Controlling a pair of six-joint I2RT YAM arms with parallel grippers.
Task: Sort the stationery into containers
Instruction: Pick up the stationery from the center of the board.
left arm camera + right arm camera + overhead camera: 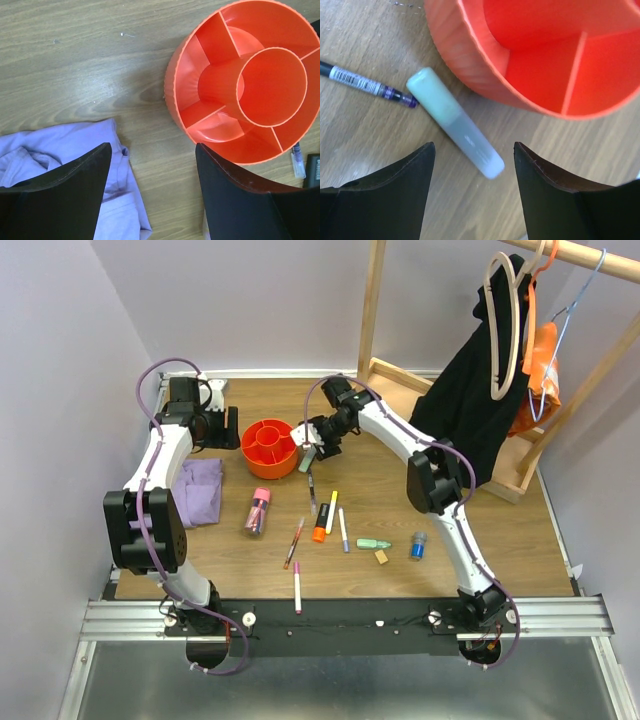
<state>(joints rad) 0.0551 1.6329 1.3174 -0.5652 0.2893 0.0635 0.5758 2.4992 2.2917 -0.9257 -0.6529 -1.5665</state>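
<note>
The round orange tub stands at the back of the wooden table, its compartments bare. My left gripper hangs open over bare wood between the tub and a purple cloth. My right gripper is open just right of the tub, above a pale green highlighter that lies on the wood between its fingers, untouched. A black pen lies beside it. Nearer me lie a pink-capped clear tube, an orange highlighter and several pens.
The folded purple cloth lies left of the tub. A green highlighter, a tan eraser and a blue cylinder sit at the front right. A wooden rack with hanging black clothes fills the back right.
</note>
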